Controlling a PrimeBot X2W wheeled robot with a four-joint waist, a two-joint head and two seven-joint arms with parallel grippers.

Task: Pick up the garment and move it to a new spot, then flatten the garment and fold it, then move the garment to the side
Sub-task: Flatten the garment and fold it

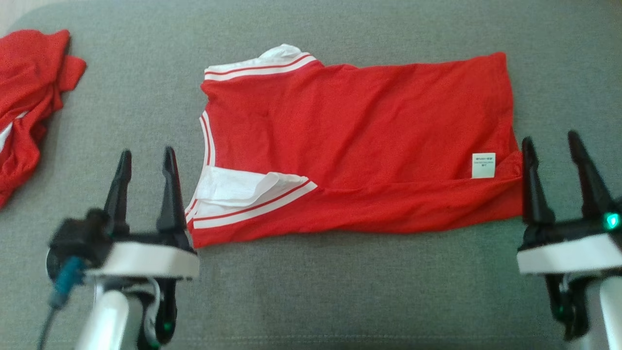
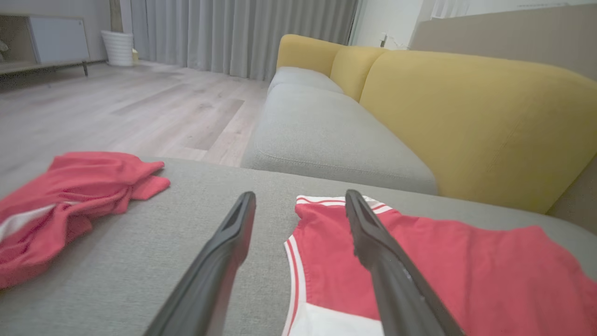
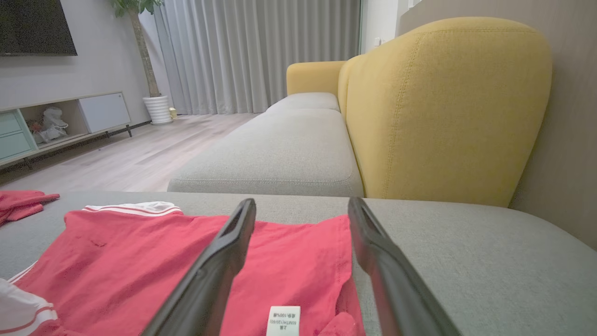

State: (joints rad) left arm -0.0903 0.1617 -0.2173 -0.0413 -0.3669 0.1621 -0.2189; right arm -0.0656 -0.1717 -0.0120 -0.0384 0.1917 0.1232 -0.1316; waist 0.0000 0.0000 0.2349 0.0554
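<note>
A red garment (image 1: 354,146) with white striped sleeve trims lies folded lengthwise on the grey cushion (image 1: 340,291), a white label near its right end. My left gripper (image 1: 146,158) stands open just off the garment's left end, near the white sleeve, holding nothing. My right gripper (image 1: 551,141) stands open at the garment's right edge, also with nothing in it. The left wrist view shows the garment (image 2: 466,275) under and right of the left gripper (image 2: 301,198). In the right wrist view the garment (image 3: 163,261) lies below the right gripper (image 3: 302,203).
A second red garment (image 1: 29,102) lies crumpled at the cushion's far left (image 2: 65,200). Yellow sofa backrests (image 3: 443,107) rise behind the grey seat cushions. A wooden floor, curtains and a low cabinet (image 3: 56,121) lie beyond.
</note>
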